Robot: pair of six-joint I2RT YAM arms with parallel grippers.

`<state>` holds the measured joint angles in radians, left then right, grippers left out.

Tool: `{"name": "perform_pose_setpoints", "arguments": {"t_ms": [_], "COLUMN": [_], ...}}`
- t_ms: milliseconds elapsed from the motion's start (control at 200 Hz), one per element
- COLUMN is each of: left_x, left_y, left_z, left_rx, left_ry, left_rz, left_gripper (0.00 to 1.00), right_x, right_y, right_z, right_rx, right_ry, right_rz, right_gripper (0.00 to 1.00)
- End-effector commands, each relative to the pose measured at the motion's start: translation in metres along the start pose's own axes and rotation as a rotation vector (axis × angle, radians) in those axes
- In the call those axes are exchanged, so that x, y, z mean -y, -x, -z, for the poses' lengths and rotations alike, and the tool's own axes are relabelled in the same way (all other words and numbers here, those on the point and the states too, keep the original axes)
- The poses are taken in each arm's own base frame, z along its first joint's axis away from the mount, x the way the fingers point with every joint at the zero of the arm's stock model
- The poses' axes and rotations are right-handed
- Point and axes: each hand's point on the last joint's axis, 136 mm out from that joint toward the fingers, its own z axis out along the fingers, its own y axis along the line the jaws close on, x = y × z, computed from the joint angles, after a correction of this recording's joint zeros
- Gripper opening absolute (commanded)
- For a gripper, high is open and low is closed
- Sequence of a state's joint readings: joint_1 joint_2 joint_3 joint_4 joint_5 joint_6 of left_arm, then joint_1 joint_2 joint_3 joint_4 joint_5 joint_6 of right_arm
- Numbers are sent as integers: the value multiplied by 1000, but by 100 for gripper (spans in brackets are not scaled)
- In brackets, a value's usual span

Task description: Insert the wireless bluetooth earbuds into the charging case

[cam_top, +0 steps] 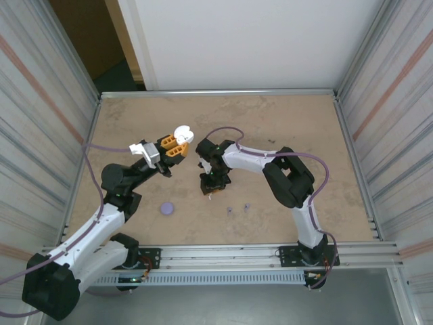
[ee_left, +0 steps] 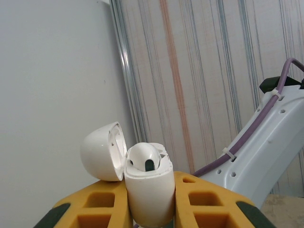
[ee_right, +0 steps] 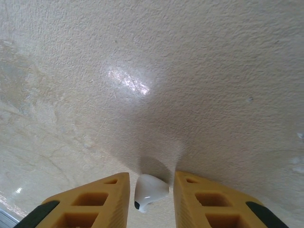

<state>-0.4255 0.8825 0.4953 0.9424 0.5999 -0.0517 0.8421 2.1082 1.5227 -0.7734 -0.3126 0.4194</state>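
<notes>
Left gripper (ee_left: 151,209) clamps open white charging case (ee_left: 148,190), one earbud (ee_left: 142,159) seated inside. Right gripper (ee_right: 152,190) straddles loose white earbud (ee_right: 151,191) on table (ee_right: 190,71); can't tell if it's gripped.

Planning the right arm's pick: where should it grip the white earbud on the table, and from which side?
Pinch the white earbud across its rounded head, coming straight down from above. It lies flat on the table, between the open right tool's fingers, its dark-tipped end toward the camera, both sides free.
</notes>
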Motion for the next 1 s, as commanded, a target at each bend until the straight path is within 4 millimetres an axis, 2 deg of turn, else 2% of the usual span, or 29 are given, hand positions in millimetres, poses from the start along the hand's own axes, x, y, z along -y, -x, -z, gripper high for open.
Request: {"name": "perform_pose_setpoints", "arguments": {"t_ms": [0,236,451,752,997], "left_x": [-3,-3,-3,-3,-2], "left_y": [6,8,7,7,4], "left_z": [1,2,2,1,-4], "left_rx": [19,24,21,25,27], "left_ry": [21,21,22,18,-8], "left_rz": [-31,-32,-31,-27,-13], "left_gripper": [0,0,0,0,0], "right_x": [-5,-10,-10,-3,-3], "right_y": [-4,1,5,7,2], "right_z": [-16,-2,26,94,169], "right_rx": [-39,17,106,298,482], "right_ry": [20,40,50,76,139], "right_rz": [-11,14,42,72,97], "right_gripper": [25,22,20,21,21]}}
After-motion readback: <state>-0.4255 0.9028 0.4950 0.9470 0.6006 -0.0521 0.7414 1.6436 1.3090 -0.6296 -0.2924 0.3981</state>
